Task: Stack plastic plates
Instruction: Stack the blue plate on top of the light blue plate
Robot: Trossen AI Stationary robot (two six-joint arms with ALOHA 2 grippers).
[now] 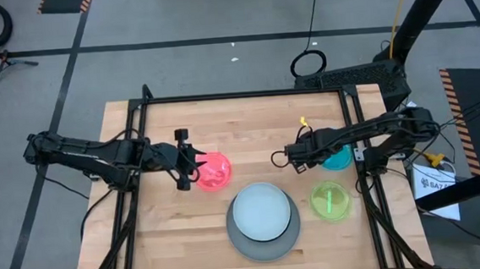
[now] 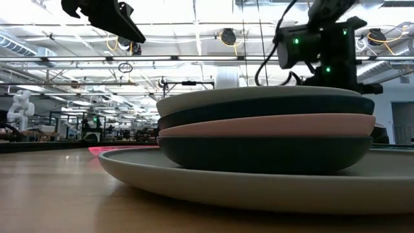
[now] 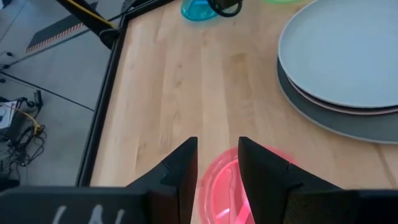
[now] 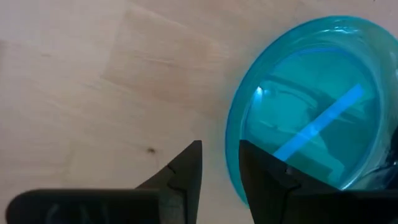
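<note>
**Stack stands at the near edge while both grippers hover over loose plates**

The pale wooden table carries everything. Near the middle of its near edge sits the large round grey plastic plate, and on it a stack of smaller plates: from table height I count a dark teal plate at the bottom, a pink one above it, another dark one over that, and a pale blue-grey plate on top.

Three plates lie loose and flat on the wood. The translucent magenta plate rests left of the table's centre. The translucent green plate lies near the right edge, just beside the stack. The translucent teal plate lies farther back by the right edge, partly under the right arm.

The left gripper hangs above the far left rim of the magenta plate, its two dark fingers close together with a narrow gap, gripping nothing. The right gripper hovers just off the teal plate's rim toward the table's centre, its fingers likewise nearly closed and empty.
</note>
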